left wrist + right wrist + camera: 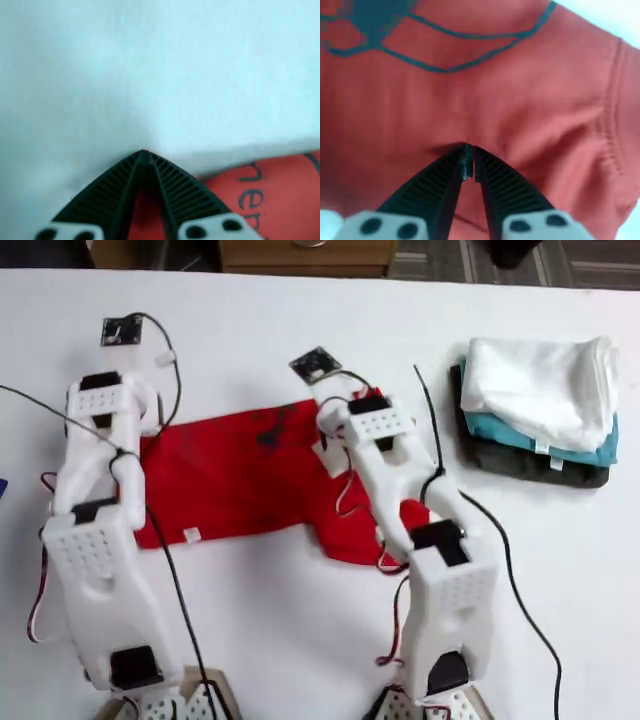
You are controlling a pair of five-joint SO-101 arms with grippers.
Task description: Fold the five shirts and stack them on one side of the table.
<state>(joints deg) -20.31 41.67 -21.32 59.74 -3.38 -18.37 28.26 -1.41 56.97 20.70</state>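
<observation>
- Your left gripper (143, 156) sat at one end of the red shirt (230, 480), its fingertips pressed together. Red cloth showed in the gap behind the tips, so it appeared to be pinching the hem, with bare table (300, 630) just ahead of it.
- Your right gripper (468, 162) was down on the same shirt, tips closed on a small ridge of fabric. Creases ran out from the pinch, and the shirt's dark print (370, 20) lay ahead of the tips.
- The shirt lay flat and only partly folded. Its long axis ran from one gripper across to the other, so each arm held its own end of that line. A loose flap trailed off on the base side of the right gripper.
- The stack of folded shirts (535, 410), white on top with teal and a dark one beneath, waited well apart from the red shirt. It lay out beyond the right gripper, on the side away from the left one.
- By that layout, the right arm was the nearer one for the final carry to the stack. The left end had the longer way to travel, so the next fold likely called for bringing that end along the shirt's length toward the right gripper.
- The fold looked unfinished, with this shirt not yet on the pile.
</observation>
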